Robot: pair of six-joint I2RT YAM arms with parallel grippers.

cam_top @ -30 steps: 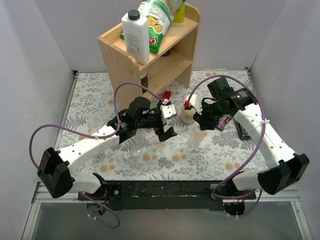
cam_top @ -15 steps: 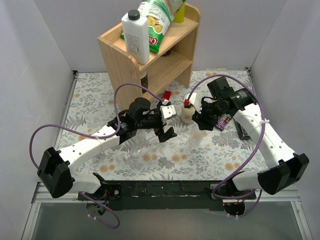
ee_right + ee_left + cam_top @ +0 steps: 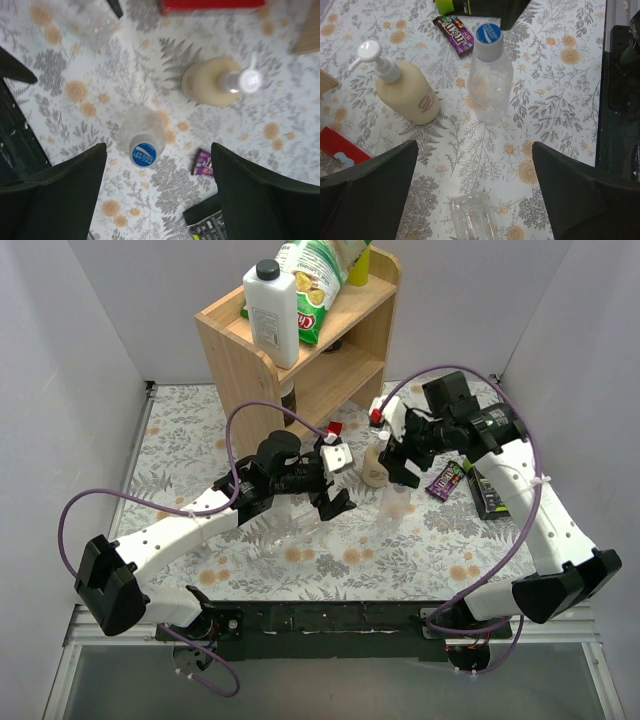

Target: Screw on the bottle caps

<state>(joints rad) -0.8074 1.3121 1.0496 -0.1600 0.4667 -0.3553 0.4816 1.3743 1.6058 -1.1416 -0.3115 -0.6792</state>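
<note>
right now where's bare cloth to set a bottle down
Bare cloth lies left of the wooden shelf, beyond the left arm, and along the near edge in front of the capped bottle. It is crowded around the soap bottle, candy pack and right tool.

Wooden shelf (image 3: 240, 370) on floral tablecloth (image 3: 190, 440), grey walls (image 3: 60, 340).

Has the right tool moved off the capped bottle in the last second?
Yes. In the top view the right tool has drawn away from the capped bottle, toward the wooden shelf.
</note>
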